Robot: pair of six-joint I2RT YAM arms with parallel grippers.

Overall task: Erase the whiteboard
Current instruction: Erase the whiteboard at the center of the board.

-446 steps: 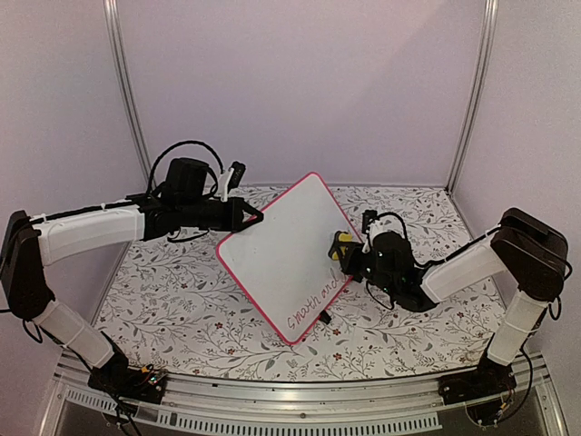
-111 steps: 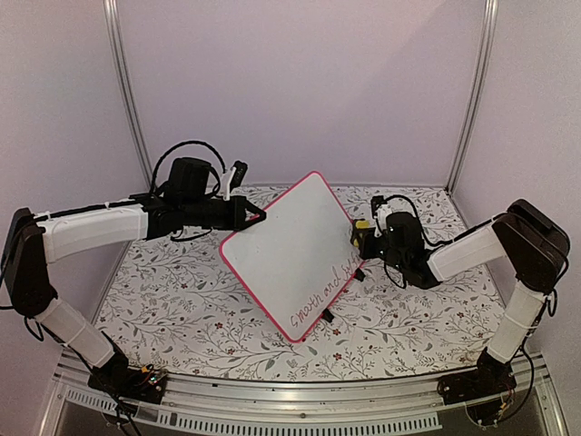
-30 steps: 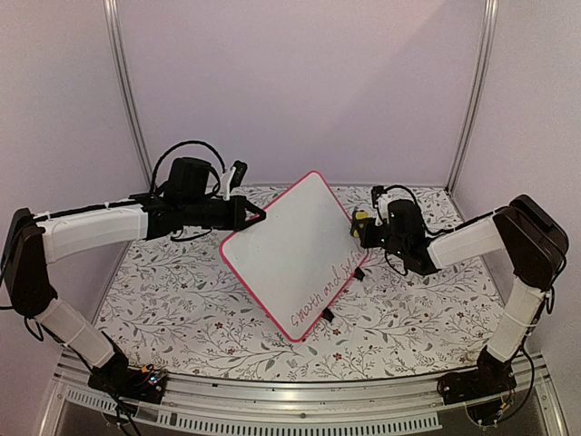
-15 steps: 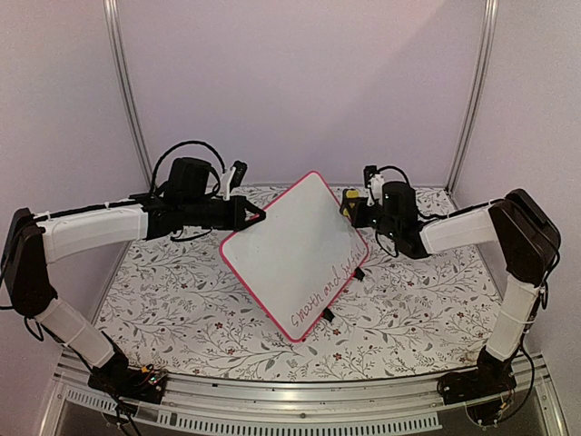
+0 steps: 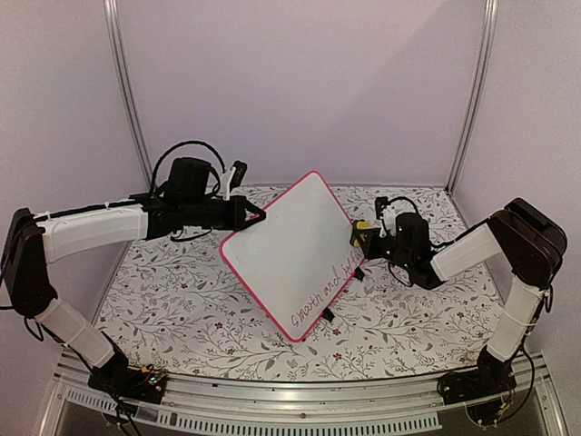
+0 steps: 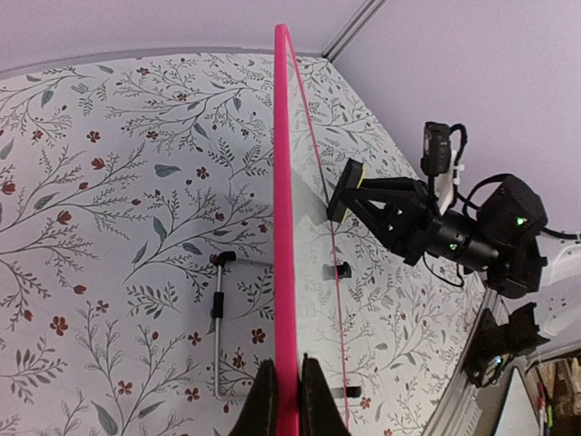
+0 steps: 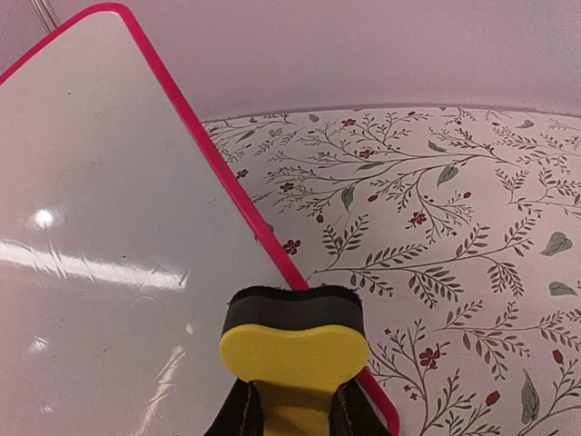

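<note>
The whiteboard [image 5: 283, 250], white with a pink frame, stands tilted on one corner in the middle of the table. Red handwriting [image 5: 320, 292] runs along its lower right edge. My left gripper [image 5: 257, 216] is shut on the board's upper left edge; in the left wrist view its fingers [image 6: 264, 404] pinch the pink frame [image 6: 282, 209] seen edge-on. My right gripper [image 5: 367, 235] is shut on a yellow block eraser [image 5: 361, 225] with a dark felt face, at the board's right edge. In the right wrist view the eraser [image 7: 292, 343] overlaps the board's frame [image 7: 204, 154] just above my right gripper [image 7: 292, 420].
The table wears a floral cloth [image 5: 182, 300]. A thin metal rod with black ends [image 6: 219, 327] lies on the cloth behind the board. Two small black clip feet [image 6: 339, 269] show near the board's lower edge. Lilac walls and two metal posts [image 5: 127, 91] close the back.
Over the last second my right gripper carried the eraser up toward the board's top corner, then back down along its right edge. The left gripper and board stayed still.
</note>
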